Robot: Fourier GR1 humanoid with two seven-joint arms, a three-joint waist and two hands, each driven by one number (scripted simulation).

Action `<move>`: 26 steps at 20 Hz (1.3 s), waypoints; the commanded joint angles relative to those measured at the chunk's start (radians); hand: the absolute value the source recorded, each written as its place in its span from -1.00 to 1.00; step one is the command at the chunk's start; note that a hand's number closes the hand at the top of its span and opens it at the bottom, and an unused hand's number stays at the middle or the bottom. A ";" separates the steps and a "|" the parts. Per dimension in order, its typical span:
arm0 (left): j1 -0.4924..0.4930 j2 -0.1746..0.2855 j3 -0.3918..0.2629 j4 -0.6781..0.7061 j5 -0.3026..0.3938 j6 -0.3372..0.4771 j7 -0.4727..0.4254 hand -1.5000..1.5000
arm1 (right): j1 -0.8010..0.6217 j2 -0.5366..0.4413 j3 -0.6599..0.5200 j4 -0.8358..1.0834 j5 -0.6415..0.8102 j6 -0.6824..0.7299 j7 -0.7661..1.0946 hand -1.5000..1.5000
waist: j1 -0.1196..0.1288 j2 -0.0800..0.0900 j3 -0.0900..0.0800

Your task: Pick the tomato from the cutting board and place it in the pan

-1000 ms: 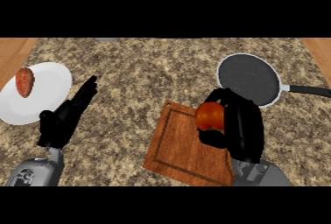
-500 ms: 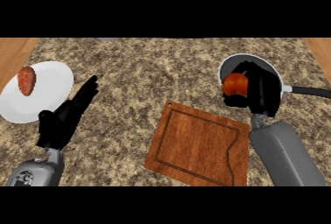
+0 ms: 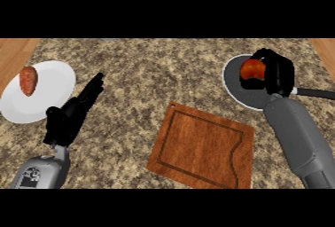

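Tomato (image 3: 251, 70) is sitting inside the curled fingers of the right hand (image 3: 280, 73), over the pan (image 3: 230, 88) at the far right of the surface (image 3: 144, 71)

Nearest the lower edge, the two grey forearms are coming into view: the left forearm (image 3: 40, 173) at the lower left, and the right forearm (image 3: 297, 137) rising along the right side. Between them the wooden cutting board (image 3: 203, 150) is lying flat on the speckled stone, turned at an angle so that one corner is pointing away.

A little farther out, the left hand (image 3: 68, 117) is resting open with its fingers straight and slanting up and away. It is lying between the cutting board and the white plate (image 3: 46, 95), just beside the plate's rim. On the far left part of that plate a reddish piece of food (image 3: 28, 80) is lying.

Farthest away on the right, the pan is showing a dark inside and a pale rim, and its black handle (image 3: 317, 92) is running off toward the right edge. The right hand is covering the pan's right half and wrapping round the tomato, whose red-orange side is facing left. Whether the tomato is touching the pan's floor I cannot tell
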 commanded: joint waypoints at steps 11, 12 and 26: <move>0.003 0.009 0.010 -0.025 0.004 -0.042 -0.014 0.00 | -0.193 -0.129 -0.145 0.553 -0.053 0.077 -0.050 -1.00 | 0.050 0.019 0.001; -0.005 -0.032 -0.027 -0.029 -0.016 -0.018 0.006 0.00 | -0.227 -0.145 -0.150 0.568 -0.061 0.124 -0.060 -1.00 | 0.044 0.018 0.002; -0.003 -0.055 -0.034 -0.010 -0.026 -0.009 -0.002 0.00 | -0.179 -0.126 -0.491 0.485 -0.430 0.219 -0.504 -1.00 | 0.036 0.025 0.008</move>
